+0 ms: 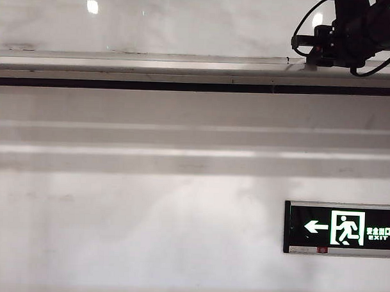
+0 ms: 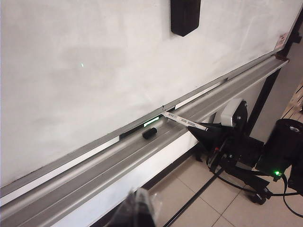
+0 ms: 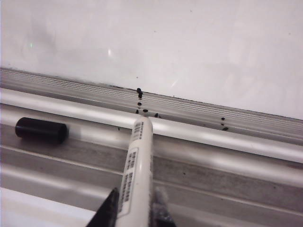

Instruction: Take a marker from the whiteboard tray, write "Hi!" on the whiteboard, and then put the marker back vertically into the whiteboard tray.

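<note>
On the whiteboard tray (image 3: 236,146) I see the loose black cap (image 3: 41,130) lying left of the marker (image 3: 135,175), which my right gripper (image 3: 135,213) clasps under the whiteboard (image 3: 151,42); left gripper (image 2: 139,210) is shut and empty.

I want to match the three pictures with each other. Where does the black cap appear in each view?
Exterior view: not visible.
Left wrist view: the black cap lies loose in the whiteboard tray, near the picture's middle.
Right wrist view: it lies in the tray at the left edge.
Shared landmark: the marker held in the right gripper.
</note>
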`<state>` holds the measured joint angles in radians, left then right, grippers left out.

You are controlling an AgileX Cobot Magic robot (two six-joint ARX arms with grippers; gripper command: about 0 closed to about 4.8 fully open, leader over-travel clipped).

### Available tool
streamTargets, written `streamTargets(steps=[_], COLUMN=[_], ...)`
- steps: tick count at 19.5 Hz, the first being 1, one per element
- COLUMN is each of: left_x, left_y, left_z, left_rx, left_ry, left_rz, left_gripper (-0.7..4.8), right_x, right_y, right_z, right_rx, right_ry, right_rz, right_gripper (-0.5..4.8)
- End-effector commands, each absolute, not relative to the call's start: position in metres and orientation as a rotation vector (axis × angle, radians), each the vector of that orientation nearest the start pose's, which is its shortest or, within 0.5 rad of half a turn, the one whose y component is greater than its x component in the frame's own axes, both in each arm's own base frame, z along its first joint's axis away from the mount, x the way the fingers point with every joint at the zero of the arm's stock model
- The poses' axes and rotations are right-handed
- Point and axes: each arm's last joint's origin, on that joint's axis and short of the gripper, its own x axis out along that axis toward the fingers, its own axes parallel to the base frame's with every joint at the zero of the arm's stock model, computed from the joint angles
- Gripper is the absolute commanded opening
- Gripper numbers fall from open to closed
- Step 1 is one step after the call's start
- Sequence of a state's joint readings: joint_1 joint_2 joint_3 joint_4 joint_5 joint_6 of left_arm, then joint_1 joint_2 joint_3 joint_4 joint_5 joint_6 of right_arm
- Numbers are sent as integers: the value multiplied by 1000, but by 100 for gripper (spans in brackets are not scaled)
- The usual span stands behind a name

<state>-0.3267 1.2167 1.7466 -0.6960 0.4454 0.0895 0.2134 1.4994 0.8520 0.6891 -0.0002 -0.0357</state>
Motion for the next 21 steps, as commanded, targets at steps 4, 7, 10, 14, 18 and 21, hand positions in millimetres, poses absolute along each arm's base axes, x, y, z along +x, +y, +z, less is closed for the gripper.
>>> streamTargets(steps=[4, 7, 10, 14, 18, 21], left_x=[186, 186, 185, 185, 184, 182], left_y=[-76, -76, -76, -76, -76, -75], left_z=[513, 513, 514, 514, 520, 525], left_rx=[75, 75, 75, 75, 78, 72], left_ry=[120, 119, 118, 115, 55, 5], left_rz=[-786, -786, -786, -786, -783, -778], left_gripper=[-6, -6, -6, -6, -6, -6], right_x=[303, 289, 271, 241, 209, 203], right_y=[66, 64, 63, 59, 62, 74], right_z=[297, 308, 325, 353, 404, 443], right_rx=[-27, -30, -30, -25, -19, 4], right_ry=[-71, -46, -70, -169, -280, -347], right_rz=[217, 243, 331, 418, 463, 476], right_gripper=[31, 30, 31, 30, -6, -6])
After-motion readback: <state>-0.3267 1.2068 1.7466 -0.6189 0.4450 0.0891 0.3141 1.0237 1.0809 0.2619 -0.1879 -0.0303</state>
